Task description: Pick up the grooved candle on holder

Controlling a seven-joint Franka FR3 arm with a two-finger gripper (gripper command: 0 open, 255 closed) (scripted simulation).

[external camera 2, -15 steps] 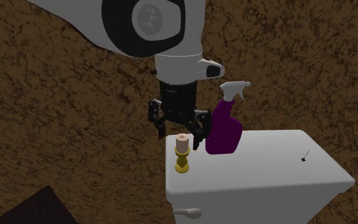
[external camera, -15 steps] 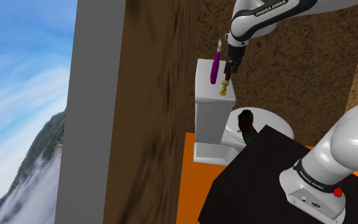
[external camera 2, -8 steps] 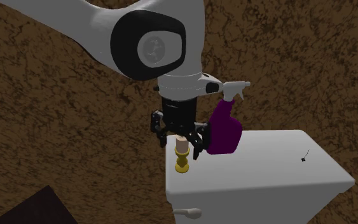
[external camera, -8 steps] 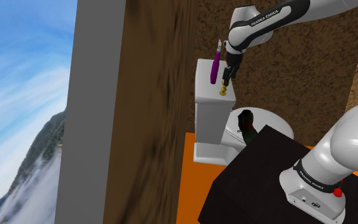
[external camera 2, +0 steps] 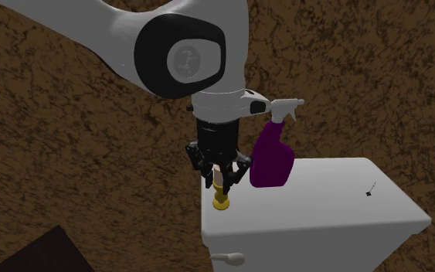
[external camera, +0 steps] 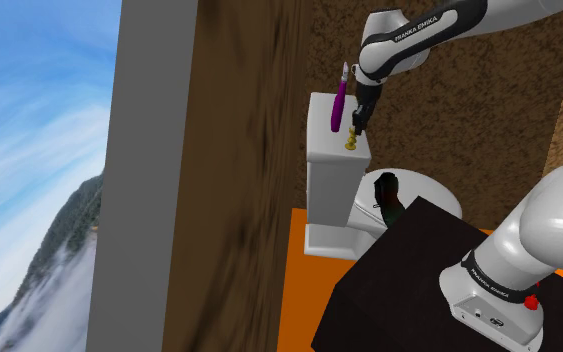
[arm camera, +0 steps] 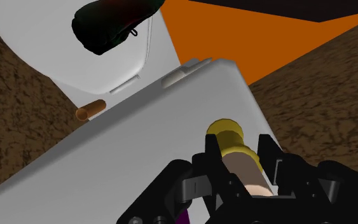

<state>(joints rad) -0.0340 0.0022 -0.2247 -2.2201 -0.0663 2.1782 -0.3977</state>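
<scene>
candle (arm camera: pixel 244 170): pale tan, upright on a gold holder (arm camera: pixel 227 132), right at the front corner of the toilet tank lid (external camera 2: pixel 324 209)
candle, second exterior view: mostly hidden behind the black hand, a sliver of it (external camera 2: pixel 219 185) shows above the gold holder foot
holder: foot rests flat on the tank lid, not lifted off it
gripper (external camera 2: pixel 222 182): straight down over the candle, wrist vertical, white arm sweeping in from above
fingers (arm camera: pixel 212 153): closed in on the candle, 1 on each side, pinching its body just above the holder's cup
shoulder view: gripper (external camera: pixel 357 122) sits on top of the tiny gold speck of the candle (external camera: pixel 350 144) at the tank's near edge
spray bottle (external camera 2: pixel 271 158): purple with a white trigger head, standing on the tank just beside the gripper, on the second exterior view's right; not touching the candle
toilet: white tank, closed lid (arm camera: pixel 63 57) below it in front
shoe (arm camera: pixel 110 22): dark, lying on the closed toilet lid, well apart from the candle
flush lever (arm camera: pixel 89 112): white handle on the tank's front face, below the lid's edge
floor (external camera: pixel 304 280): orange around the toilet base
wall (external camera 2: pixel 69 116): mottled brown behind the tank
stand (external camera: pixel 409 280): dark box at the shoulder view's lower right, arm base on top
</scene>
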